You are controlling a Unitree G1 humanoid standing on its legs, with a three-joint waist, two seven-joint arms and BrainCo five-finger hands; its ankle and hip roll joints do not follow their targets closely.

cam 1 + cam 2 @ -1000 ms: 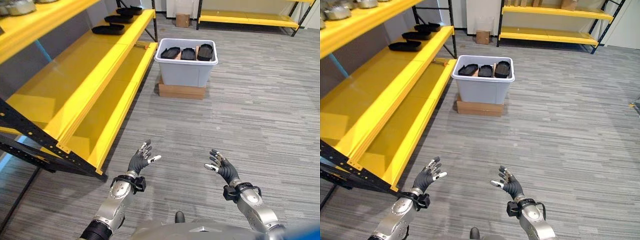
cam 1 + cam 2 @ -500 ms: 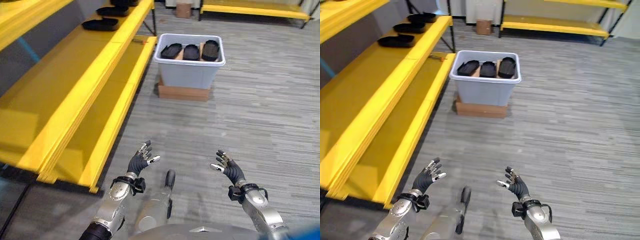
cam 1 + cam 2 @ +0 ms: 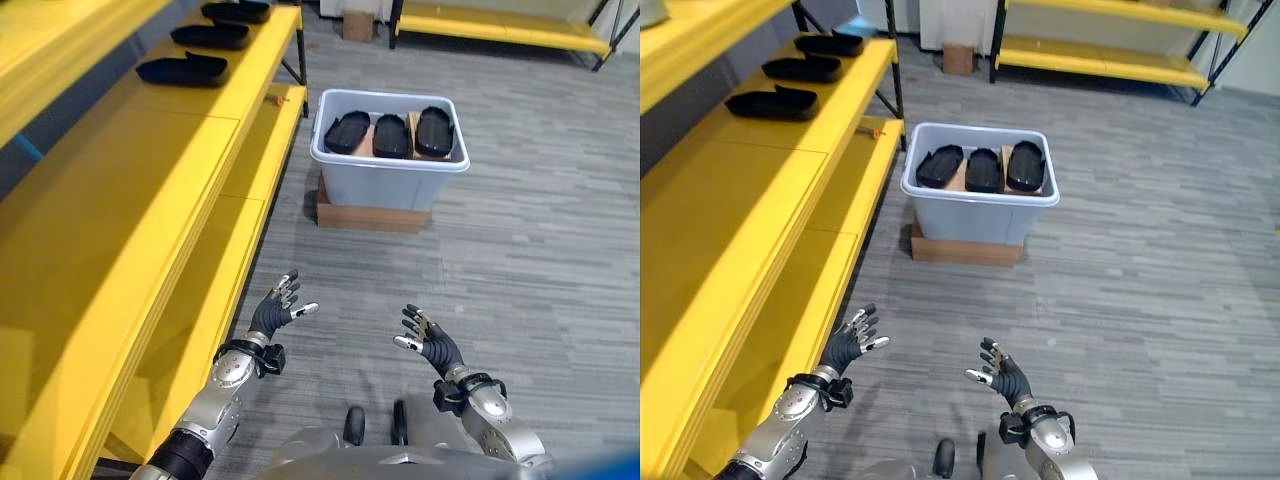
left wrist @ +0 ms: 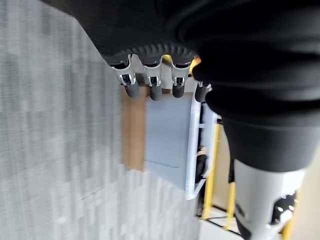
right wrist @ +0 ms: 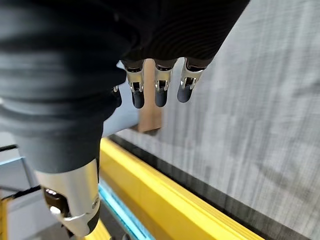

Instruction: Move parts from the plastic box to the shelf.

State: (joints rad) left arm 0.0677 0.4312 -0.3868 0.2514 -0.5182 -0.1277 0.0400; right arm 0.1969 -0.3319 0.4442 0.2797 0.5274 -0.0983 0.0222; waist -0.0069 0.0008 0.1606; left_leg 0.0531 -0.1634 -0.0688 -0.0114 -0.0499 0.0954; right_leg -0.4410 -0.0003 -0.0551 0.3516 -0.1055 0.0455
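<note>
While both hands hover empty over floor, nothing carried: left hand fingers spread loose, right hand likewise relaxed, palms facing each other. Ahead, well apart from hands, plastic box sits on low cardboard base beside yellow shelf. Box holds three black parts side by side. Three more black parts already lie toward shelf's far end. Judged roughly halfway; next, close distance to box.

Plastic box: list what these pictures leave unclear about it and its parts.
- Plastic box: its floor and anything beneath the three black parts is hidden by them, left eye view.
- Cardboard base under it: mostly covered by the box.
- Left wrist view: box partly blocked by the left robot hand.
</note>
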